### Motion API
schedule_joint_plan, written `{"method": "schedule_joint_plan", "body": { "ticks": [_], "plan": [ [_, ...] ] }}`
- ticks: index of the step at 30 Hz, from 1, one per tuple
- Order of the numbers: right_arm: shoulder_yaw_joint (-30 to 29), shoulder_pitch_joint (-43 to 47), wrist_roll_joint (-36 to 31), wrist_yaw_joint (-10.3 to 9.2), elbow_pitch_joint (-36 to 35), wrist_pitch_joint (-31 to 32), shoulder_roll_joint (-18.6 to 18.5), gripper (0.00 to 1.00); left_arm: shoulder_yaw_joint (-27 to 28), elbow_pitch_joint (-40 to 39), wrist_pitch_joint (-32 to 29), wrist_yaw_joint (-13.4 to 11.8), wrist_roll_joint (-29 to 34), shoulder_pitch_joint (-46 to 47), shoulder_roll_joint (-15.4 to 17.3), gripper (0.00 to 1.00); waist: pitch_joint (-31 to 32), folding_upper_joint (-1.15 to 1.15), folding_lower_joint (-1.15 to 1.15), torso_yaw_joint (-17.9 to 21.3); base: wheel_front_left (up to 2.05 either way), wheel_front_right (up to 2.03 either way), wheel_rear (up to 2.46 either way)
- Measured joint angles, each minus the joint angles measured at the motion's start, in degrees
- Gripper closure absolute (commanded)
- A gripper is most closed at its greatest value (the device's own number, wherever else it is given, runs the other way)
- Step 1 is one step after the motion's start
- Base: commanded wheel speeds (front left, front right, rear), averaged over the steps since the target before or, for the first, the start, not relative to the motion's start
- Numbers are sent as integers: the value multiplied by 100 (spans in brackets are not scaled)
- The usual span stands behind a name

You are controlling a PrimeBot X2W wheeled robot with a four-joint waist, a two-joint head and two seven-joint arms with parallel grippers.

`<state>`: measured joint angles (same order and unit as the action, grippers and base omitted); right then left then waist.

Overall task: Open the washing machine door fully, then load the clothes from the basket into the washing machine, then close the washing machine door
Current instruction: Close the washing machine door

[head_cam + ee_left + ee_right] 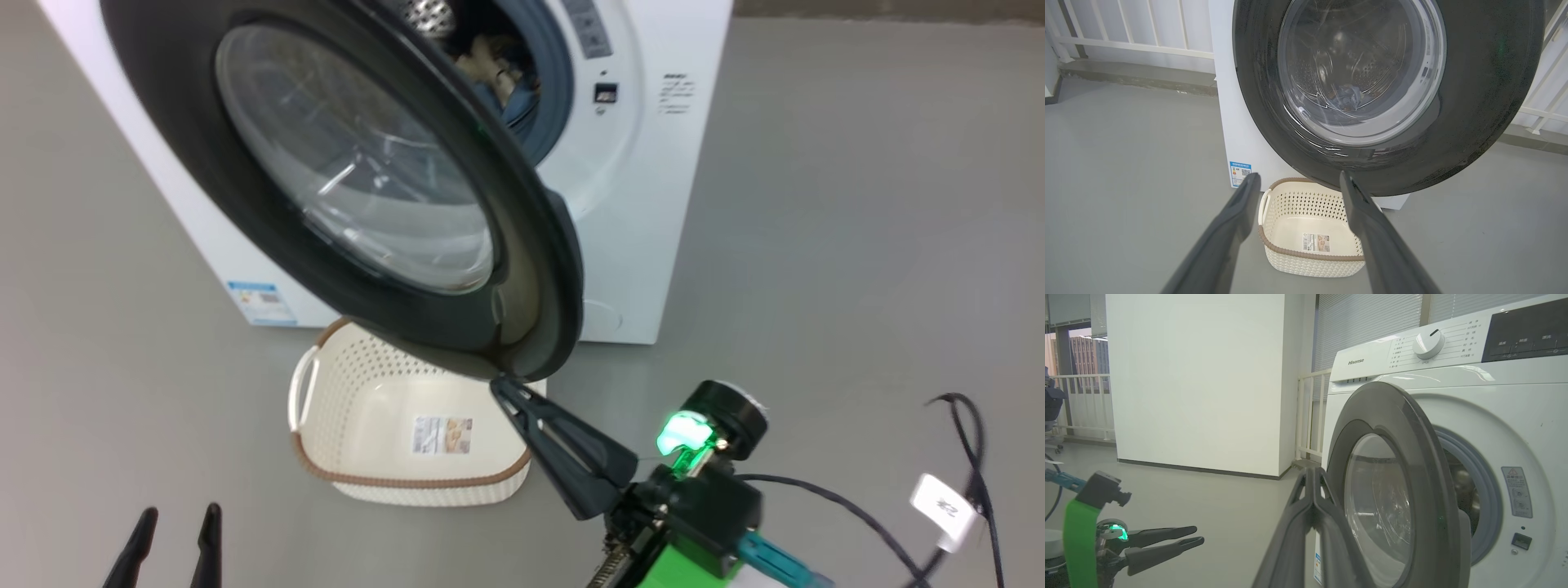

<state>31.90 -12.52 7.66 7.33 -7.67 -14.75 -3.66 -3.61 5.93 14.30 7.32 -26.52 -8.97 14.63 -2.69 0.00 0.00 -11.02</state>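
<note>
Step in hand: Closing, by the look of it. The basket (pixel 408 480) sits empty on the floor at the near foot of the washing machine (pixel 645 204), and the clothes (pixel 490 69) lie inside the drum.
Door: The washing machine door (pixel 359 180) stands part-way open, its free edge on the right, swung out toward the robot.
Right gripper: The right gripper (pixel 500 385), its 2 fingers pressed together on nothing, points at the door's lower rim, touching or nearly so.
Left gripper: The left gripper (pixel 175 527) hangs low at the near left, fingers apart and empty, well clear of the door.
Next move: Probably a steady push on the rim toward the machine until the latch catches.
Left wrist view: Clothes seen through the glass; a blue label sticker (pixel 1240 173) left of the basket.
Right wrist view: The door edge-on, the gap to the grey rubber ring (pixel 1488 486), and the dial (pixel 1428 344) up top.
</note>
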Motion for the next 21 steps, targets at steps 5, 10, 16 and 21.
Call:
{"method": "schedule_joint_plan", "body": {
  "ticks": [5, 10, 16, 21],
  "plan": [
    [159, -191, 121, 0, 709, 1, -14, 100, -143, -60, -1, 0, -144, 218, 65, 0, -225, 0, 0, -224, 0, 0, 0],
    [208, -450, 270, 1, 1273, 1, -24, 100, -379, -108, 0, 0, -288, 526, 178, 0, -529, 0, 0, -434, 0, 0, 0],
    [174, -881, 318, 1, 1518, 1, -27, 100, -544, -160, 0, 0, -514, 936, 242, 0, -950, 0, 0, -656, 0, 0, 0],
    [-92, -1141, 332, 1, 1753, 1, -37, 100, -642, -213, 0, 0, -609, 1140, 243, 0, -1287, 0, 0, -795, 0, 0, 0]
  ]
}}
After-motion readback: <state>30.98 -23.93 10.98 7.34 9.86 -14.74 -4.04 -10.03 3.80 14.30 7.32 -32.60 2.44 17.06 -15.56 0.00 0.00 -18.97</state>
